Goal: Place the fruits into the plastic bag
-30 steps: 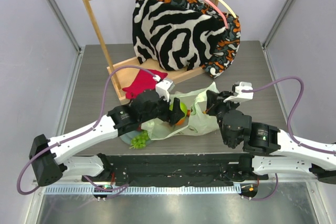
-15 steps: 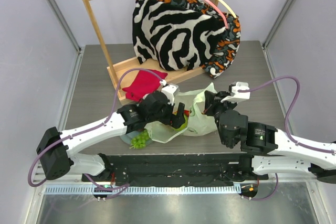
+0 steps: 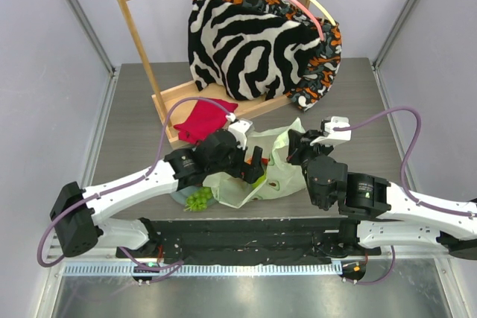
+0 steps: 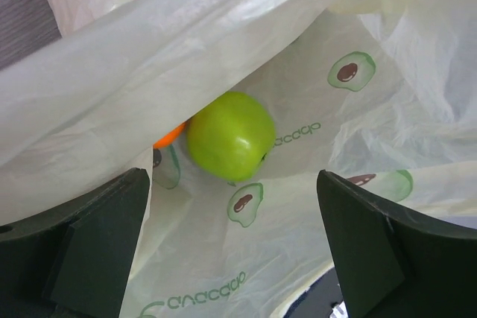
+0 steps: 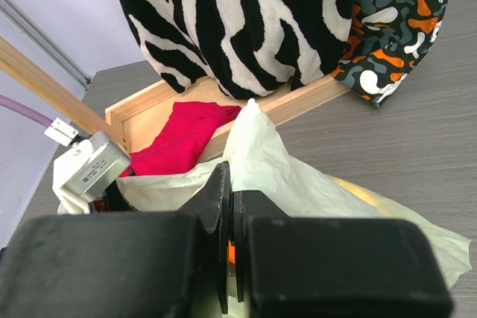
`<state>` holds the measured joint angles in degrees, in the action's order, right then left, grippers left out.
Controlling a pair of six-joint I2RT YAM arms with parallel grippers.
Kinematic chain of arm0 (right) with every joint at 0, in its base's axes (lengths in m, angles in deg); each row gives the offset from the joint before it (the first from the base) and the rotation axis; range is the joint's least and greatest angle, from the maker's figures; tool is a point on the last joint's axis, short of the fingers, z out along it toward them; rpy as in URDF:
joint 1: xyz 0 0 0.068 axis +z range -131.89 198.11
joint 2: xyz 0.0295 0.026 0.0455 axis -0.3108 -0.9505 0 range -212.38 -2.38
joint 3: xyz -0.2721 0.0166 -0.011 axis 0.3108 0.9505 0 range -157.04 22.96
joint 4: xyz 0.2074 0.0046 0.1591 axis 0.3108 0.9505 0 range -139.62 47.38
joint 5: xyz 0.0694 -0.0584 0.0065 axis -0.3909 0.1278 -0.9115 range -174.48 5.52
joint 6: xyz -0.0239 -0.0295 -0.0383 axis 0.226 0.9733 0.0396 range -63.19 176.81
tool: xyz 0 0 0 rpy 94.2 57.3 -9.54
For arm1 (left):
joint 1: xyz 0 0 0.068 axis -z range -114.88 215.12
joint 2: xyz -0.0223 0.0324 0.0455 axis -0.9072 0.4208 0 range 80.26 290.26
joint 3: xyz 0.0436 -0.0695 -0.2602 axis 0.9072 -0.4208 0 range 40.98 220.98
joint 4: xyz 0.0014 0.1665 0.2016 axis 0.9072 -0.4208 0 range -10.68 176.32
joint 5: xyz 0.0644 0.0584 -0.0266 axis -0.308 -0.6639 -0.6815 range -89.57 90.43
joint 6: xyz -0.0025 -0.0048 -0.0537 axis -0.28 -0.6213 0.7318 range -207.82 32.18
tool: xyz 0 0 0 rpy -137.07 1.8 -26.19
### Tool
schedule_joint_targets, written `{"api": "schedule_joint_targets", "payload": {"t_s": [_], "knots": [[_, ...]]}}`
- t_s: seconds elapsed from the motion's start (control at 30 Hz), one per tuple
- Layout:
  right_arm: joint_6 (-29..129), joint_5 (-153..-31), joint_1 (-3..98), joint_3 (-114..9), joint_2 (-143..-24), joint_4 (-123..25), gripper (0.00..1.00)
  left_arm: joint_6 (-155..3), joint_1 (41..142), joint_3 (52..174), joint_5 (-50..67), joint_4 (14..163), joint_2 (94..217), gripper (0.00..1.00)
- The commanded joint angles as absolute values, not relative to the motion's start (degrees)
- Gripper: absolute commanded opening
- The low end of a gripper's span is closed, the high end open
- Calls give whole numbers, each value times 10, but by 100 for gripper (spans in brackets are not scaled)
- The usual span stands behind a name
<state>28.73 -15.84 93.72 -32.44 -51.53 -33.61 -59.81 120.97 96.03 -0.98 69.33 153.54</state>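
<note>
The top external view looks steeply down from behind the arms over the whole surface (image 3: 134, 102), with the plastic bag (image 3: 287, 175) at centre. The left wrist view peers into the bag from very close. The right wrist view looks low across the bag toward the zebra-striped fabric (image 5: 246, 27) beyond. All 3 share the bag.

the left gripper (image 3: 255, 166) is opening its fingers wide and letting go of the green apple (image 4: 229, 135). the apple is now lying loose inside the bag (image 4: 387, 124), beside an orange (image 4: 170, 136). the gripper is reaching deeper into the bag. the right gripper (image 3: 292, 143) is tugging the bag's edge a little leftward.
</note>
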Motion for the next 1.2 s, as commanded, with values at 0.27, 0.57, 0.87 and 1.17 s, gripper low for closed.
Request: {"api": "schedule_joint_targets", "payload": {"t_s": [0.27,0.57,0.87,1.17], "knots": [[269,-148,935,-336,-509,-342,1,-656,1210,968,119,766,1386,100],[280,-149,935,-347,-521,-342,1,-637,1109,993,84,708,1309,100],[265,-158,934,-346,-516,-332,1,-484,846,931,14,615,1272,100],[260,-154,934,-340,-509,-328,1,-443,814,781,-47,531,1213,100]]}}
